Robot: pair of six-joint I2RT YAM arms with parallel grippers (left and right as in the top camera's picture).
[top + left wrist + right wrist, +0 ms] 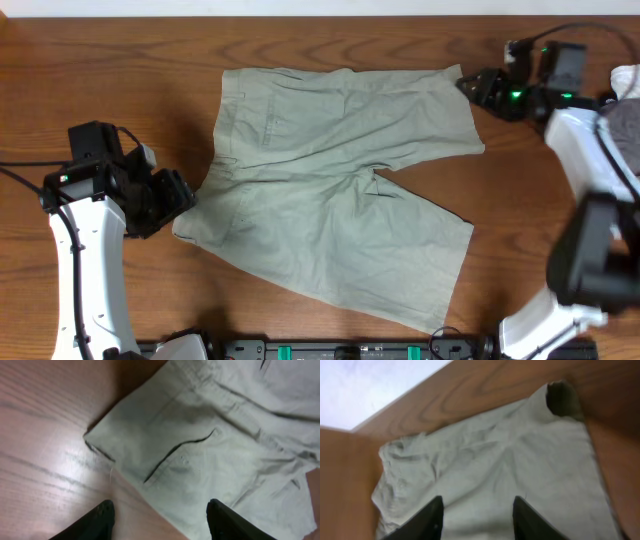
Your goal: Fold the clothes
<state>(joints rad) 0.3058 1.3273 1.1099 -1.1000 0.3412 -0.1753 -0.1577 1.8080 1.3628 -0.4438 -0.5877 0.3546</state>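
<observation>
The clothes, pale khaki-green shorts (340, 180), lie spread flat on the wooden table with the waistband to the left and both legs pointing right. My left gripper (185, 200) is at the waistband's near-left corner. In the left wrist view it (160, 505) stands open, one finger over bare wood and the other over the shorts (200, 445) beside a pocket slit. My right gripper (468, 88) is at the far leg's top-right hem corner. In the right wrist view it (477, 500) is open above the cloth (495, 470), nothing pinched.
A pale bundle of other fabric (628, 90) lies at the right edge behind the right arm. The table's far edge (300, 14) runs along the top. A black base bar (340, 350) lines the near edge.
</observation>
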